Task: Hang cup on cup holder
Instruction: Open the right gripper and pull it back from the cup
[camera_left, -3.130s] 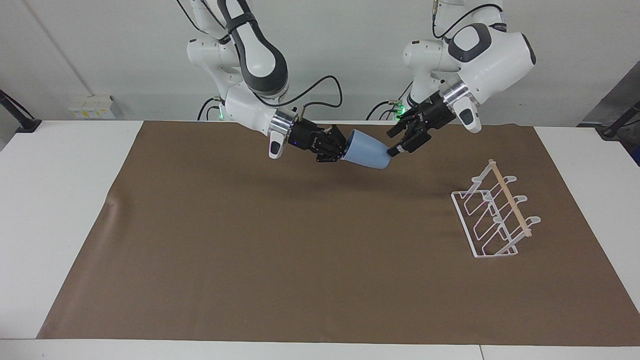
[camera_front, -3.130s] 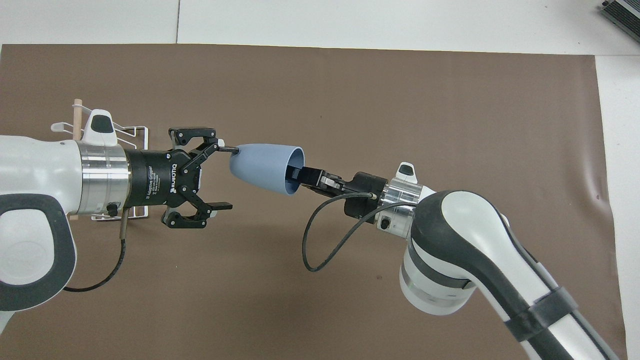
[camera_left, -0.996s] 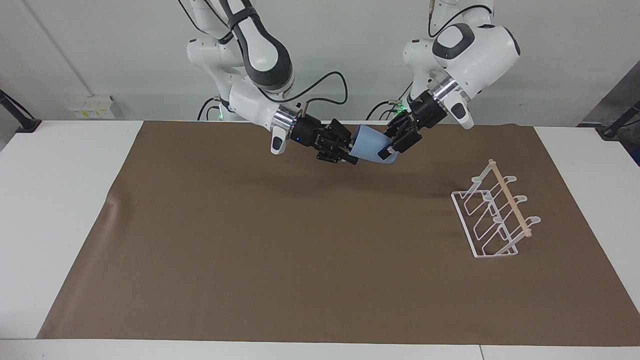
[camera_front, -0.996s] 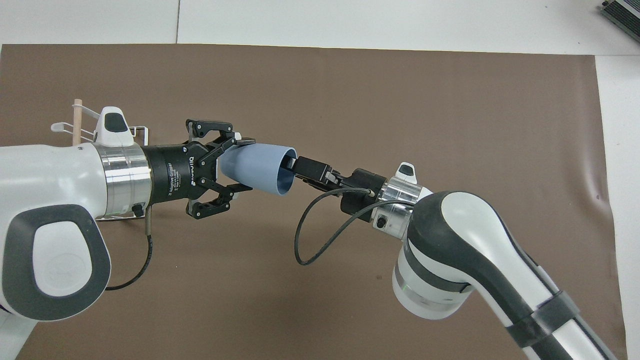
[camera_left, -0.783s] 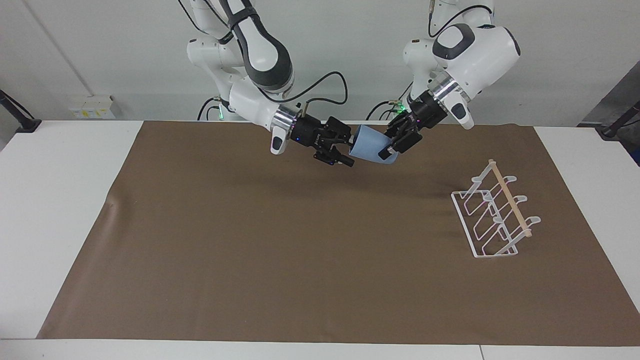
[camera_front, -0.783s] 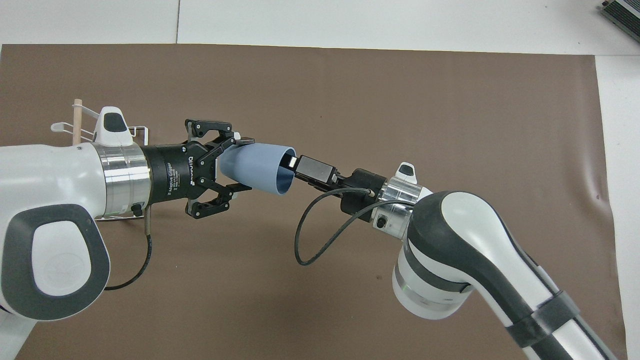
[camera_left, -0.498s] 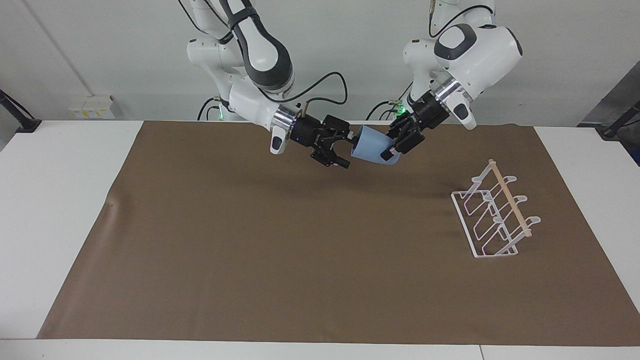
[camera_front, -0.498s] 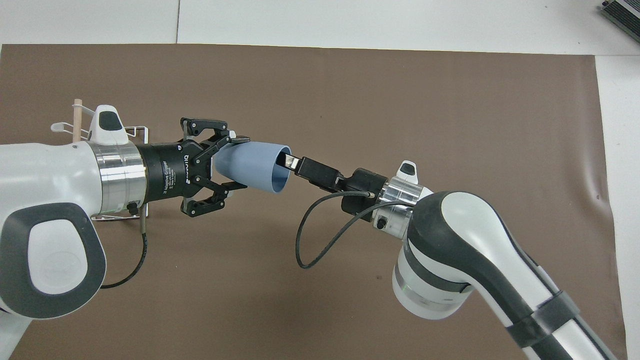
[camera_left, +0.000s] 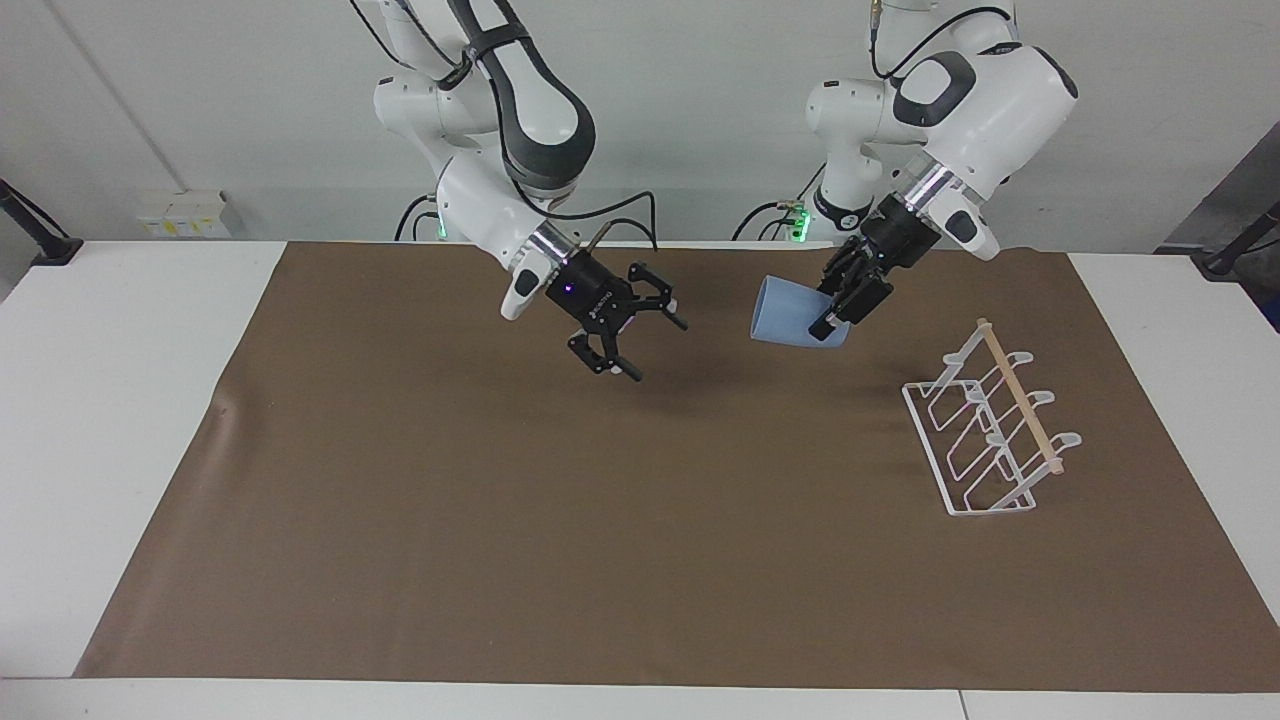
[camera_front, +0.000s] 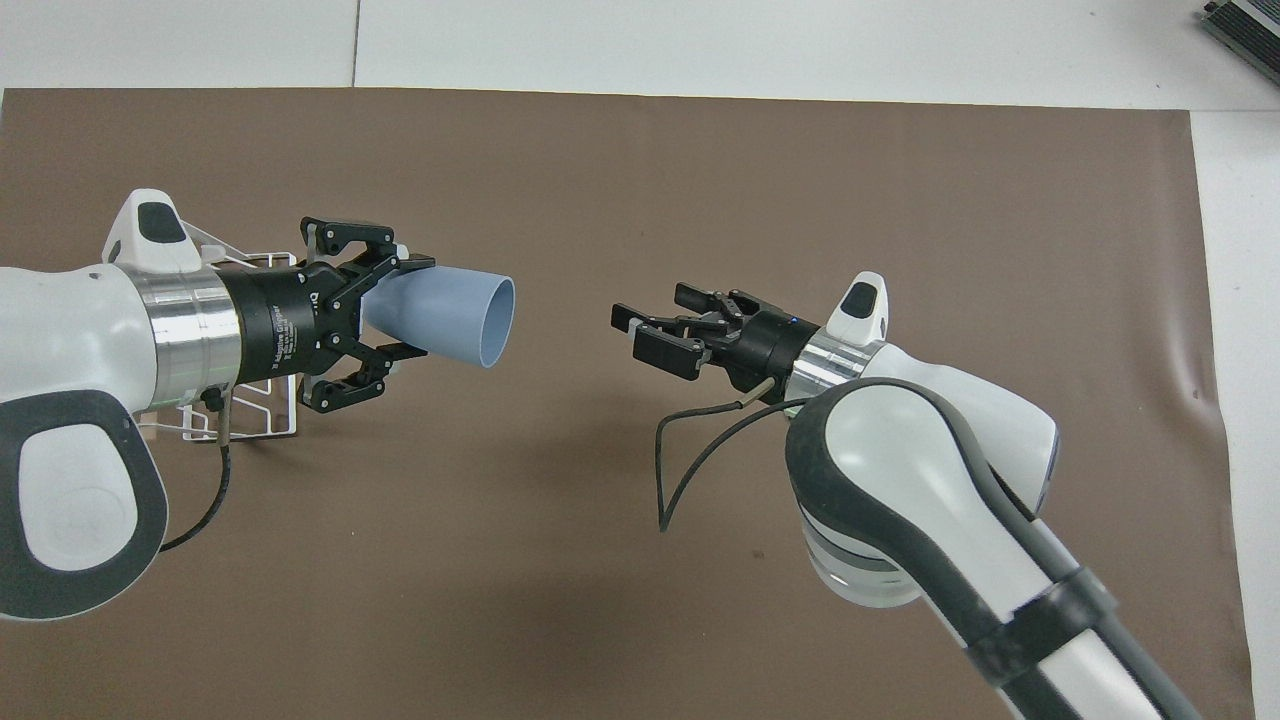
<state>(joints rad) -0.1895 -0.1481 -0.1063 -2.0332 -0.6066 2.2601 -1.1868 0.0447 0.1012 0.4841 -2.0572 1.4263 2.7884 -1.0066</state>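
i've got the cup (camera_left: 795, 326) pinched by its narrow base in the left gripper (camera_left: 838, 316), up over the mat (camera_left: 500, 520), mouth lying sideways. the cup holder (camera_left: 990, 430) sits below it, toward the left arm's end. i'd tip the mouth down over a prong before i let go. the right gripper (camera_left: 640, 340) hangs spread and empty, waiting well apart.

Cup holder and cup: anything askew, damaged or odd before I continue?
Nothing stands out. The cup holder stands upright on the mat with no cup on it. The left gripper holds the cup on its side in the air; the right gripper is open, apart from it.
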